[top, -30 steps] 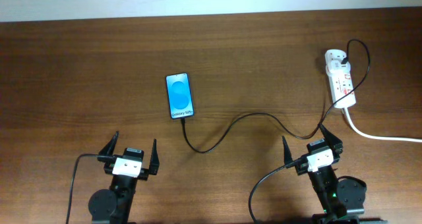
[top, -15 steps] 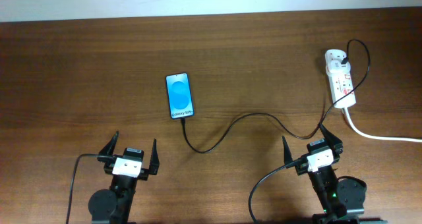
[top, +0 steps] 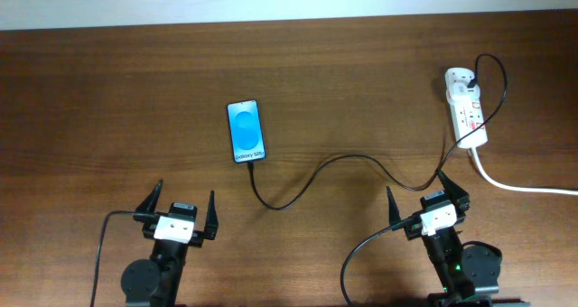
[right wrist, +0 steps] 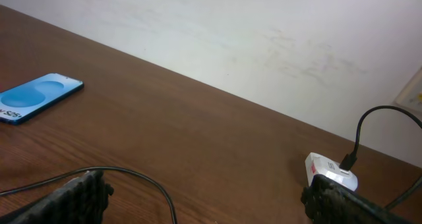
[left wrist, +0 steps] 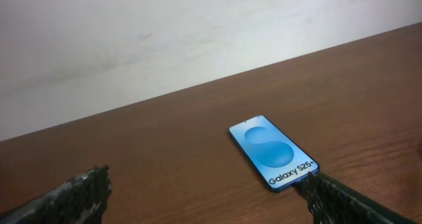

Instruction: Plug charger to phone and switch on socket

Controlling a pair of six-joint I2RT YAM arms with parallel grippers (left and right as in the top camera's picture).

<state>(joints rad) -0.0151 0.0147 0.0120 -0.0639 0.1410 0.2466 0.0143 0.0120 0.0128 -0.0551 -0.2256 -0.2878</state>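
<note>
Phone centre-left, charger touching near edge, socket far right, left hand, right hand wide

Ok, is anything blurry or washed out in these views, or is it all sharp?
Overhead: even light, sharp, no hard shadows; the phone screen is bright but without glare. Left wrist: the phone lettering is crisp, the near fingers soft. Right wrist: the fingers blur too, and the white socket looks slightly washed out.

Socket switch position: too small.
</note>
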